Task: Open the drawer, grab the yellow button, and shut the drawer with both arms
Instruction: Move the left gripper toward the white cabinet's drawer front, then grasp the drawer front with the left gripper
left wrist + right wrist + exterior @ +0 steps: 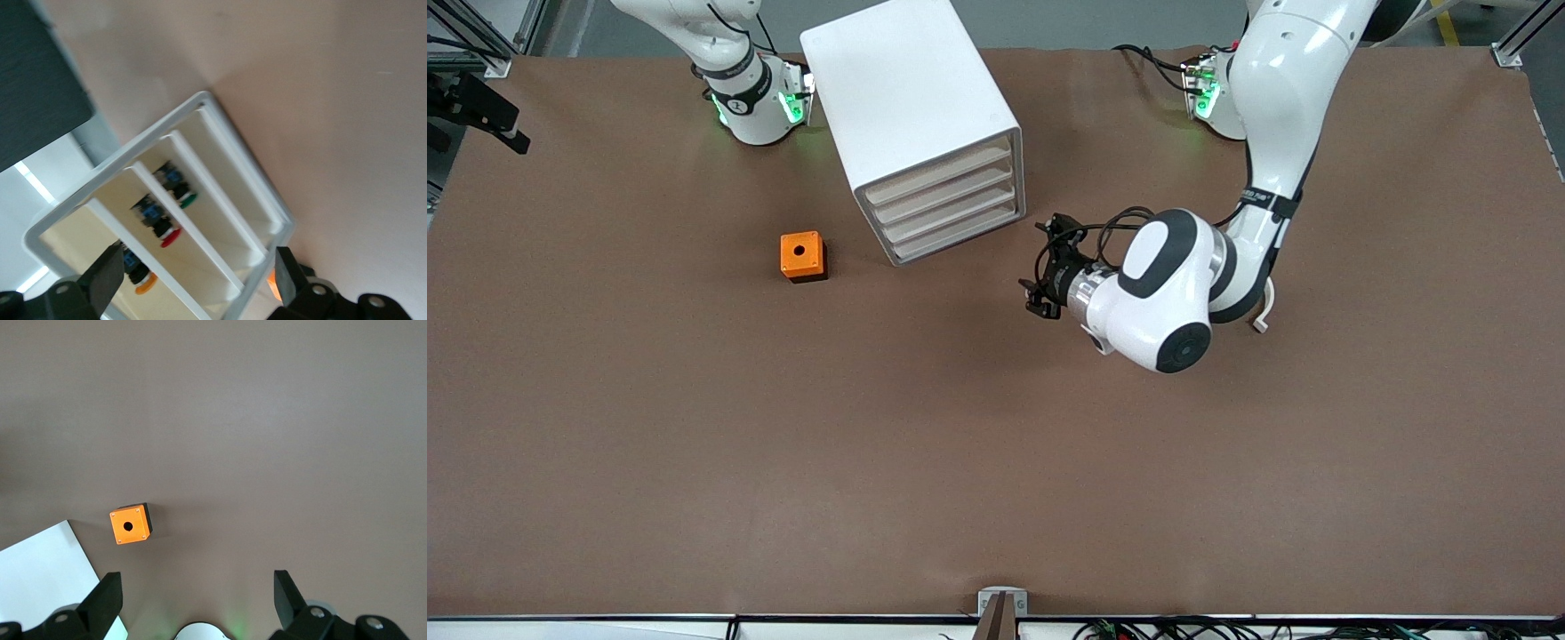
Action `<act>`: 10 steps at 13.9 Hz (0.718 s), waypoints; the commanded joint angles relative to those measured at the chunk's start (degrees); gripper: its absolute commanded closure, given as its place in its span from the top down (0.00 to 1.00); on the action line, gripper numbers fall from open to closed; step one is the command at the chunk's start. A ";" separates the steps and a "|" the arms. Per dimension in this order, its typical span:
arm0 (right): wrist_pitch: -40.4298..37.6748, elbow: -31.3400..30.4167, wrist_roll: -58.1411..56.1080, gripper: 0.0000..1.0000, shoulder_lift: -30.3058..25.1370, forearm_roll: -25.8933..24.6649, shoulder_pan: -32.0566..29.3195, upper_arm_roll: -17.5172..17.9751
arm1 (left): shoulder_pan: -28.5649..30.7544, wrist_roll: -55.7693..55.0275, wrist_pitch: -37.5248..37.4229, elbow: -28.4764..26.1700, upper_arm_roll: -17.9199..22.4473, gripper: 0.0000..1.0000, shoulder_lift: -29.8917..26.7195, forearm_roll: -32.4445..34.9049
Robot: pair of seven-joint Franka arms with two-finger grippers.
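Left hand (pixel 1042 286), fingers spread, faces the white four-drawer cabinet (pixel 925 124) — I'm lining up a drawer pull; right hand (pixel 197 603) waits spread.

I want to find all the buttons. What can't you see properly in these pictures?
- Front view: the drawer unit has its drawers shut, so nothing inside them shows.
- Left wrist view: the orange-yellow button is partly hidden by the left gripper; the picture's edge cuts off the unit's lower part.
- Right wrist view: the picture's edge cuts off most of the right gripper.
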 commanded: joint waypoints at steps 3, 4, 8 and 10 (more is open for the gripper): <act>-0.14 -0.74 0.93 1.00 -1.16 -0.03 0.27 -0.07 | -0.63 -7.53 -6.55 1.27 0.25 1.00 1.59 -5.17; -0.14 -0.82 0.93 1.00 -1.16 -0.03 0.27 0.01 | -1.15 -8.23 -7.77 1.18 0.25 1.00 1.67 -5.70; -0.23 -0.74 0.93 1.00 -1.16 -0.03 0.27 0.02 | -1.42 -15.61 -13.40 1.10 0.25 1.00 4.30 -9.74; -0.40 -0.74 0.93 1.00 -1.16 -0.03 0.27 0.01 | -1.77 -17.02 -13.85 1.10 0.25 0.99 5.01 -10.71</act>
